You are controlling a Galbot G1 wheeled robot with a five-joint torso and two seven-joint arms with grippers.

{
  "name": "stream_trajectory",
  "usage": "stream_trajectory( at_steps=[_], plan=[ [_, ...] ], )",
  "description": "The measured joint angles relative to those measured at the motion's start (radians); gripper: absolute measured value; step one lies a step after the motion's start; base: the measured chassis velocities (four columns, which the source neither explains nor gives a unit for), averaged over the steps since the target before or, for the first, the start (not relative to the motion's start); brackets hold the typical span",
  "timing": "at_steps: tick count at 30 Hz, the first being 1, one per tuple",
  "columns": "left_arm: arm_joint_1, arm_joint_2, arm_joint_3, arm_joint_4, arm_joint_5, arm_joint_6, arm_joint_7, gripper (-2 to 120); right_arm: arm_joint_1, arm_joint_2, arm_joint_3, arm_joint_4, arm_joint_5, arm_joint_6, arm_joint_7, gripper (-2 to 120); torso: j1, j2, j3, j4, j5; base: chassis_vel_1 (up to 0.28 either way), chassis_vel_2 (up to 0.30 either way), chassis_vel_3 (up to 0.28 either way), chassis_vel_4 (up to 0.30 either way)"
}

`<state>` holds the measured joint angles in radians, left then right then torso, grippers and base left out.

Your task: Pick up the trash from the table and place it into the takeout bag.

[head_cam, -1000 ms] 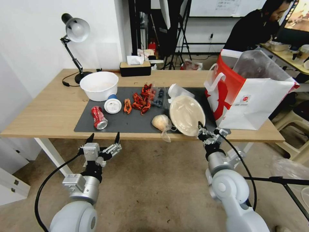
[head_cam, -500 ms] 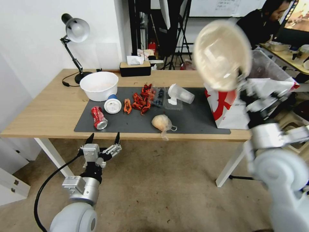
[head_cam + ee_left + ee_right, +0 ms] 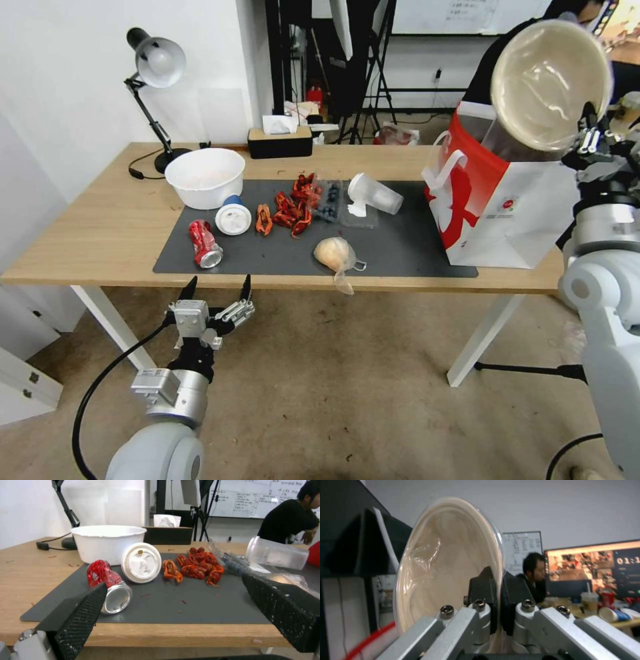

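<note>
My right gripper [image 3: 590, 130] is shut on the rim of the beige round bowl [image 3: 547, 83], holding it tilted in the air above the open top of the takeout bag [image 3: 507, 200]. The right wrist view shows both fingers [image 3: 483, 585] pinching the bowl [image 3: 450, 562]. On the table's [image 3: 100, 233] dark mat [image 3: 400, 247] lie a red soda can [image 3: 204, 243], a white cup with blue base [image 3: 233, 217], a translucent plastic cup [image 3: 375, 193] and a clear-wrapped beige lump [image 3: 335, 255]. My left gripper [image 3: 217, 287] hangs open just in front of the table's front edge, facing the can [image 3: 108, 585].
A white bowl [image 3: 205, 177], red crayfish shells [image 3: 290, 207] and a clear blueberry box [image 3: 330, 203] also sit on the mat. A desk lamp [image 3: 155, 80] and black tissue box [image 3: 280, 141] stand at the back edge.
My right arm lifted the beige bowl off the mat's front right and swung it up and right, over the takeout bag. The left arm stayed put.
</note>
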<state>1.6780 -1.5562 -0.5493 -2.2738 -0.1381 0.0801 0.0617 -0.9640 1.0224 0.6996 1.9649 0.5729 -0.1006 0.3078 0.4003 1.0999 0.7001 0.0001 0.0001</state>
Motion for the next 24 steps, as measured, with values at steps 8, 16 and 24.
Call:
stream_trajectory(
  at_steps=[8, 16, 24],
  plan=[
    [-0.004, -0.002, 0.000, 0.004, 0.000, -0.001, 0.003, 100, 0.004, 0.004, -0.005, -0.019, -0.001, -0.039, 0.025, 26, 0.000, 0.000, 0.000, -0.0001, -0.0002, 0.000, 0.000, 0.000, 0.000],
    [-0.007, 0.001, -0.002, 0.005, -0.001, -0.001, 0.003, 100, -0.002, -0.004, 0.000, 0.033, 0.096, -0.041, 0.034, 57, 0.000, 0.000, 0.000, 0.0000, -0.0001, 0.000, 0.000, 0.000, 0.000],
    [-0.009, 0.007, -0.005, 0.009, -0.004, -0.004, 0.003, 100, -0.170, 0.022, -0.012, 0.268, 0.275, -0.019, -0.096, 85, 0.000, 0.000, 0.000, -0.0002, -0.0004, 0.000, 0.000, 0.000, 0.000]
  ],
)
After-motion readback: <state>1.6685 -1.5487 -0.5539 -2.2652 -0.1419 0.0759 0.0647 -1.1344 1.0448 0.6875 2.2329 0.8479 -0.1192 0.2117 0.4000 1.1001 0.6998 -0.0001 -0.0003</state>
